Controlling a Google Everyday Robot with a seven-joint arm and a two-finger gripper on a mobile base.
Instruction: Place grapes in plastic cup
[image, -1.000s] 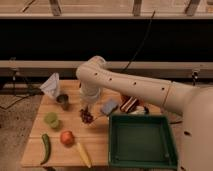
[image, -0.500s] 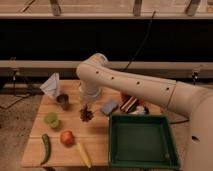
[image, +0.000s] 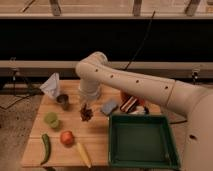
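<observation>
The grapes (image: 87, 115), a small dark reddish-purple bunch, hang above the middle of the wooden table (image: 97, 137). My gripper (image: 86, 106) comes straight down from the white arm and is shut on their top. The bunch no longer touches the table. The plastic cup (image: 51, 119), short and translucent light green, stands to the left of the grapes, apart from the gripper.
A dark metal cup (image: 63, 101) and a white crumpled wrapper (image: 51, 86) are at the back left. A blue sponge (image: 108, 107) and a red bowl (image: 131, 102) lie right of the grapes. A green tray (image: 142, 141) fills the front right. An orange-red fruit (image: 67, 137), a green pepper (image: 45, 148) and a yellow piece (image: 83, 154) lie in front.
The arm's elbow has risen slightly; the gripper stays shut at the grapes, which have hardly moved.
</observation>
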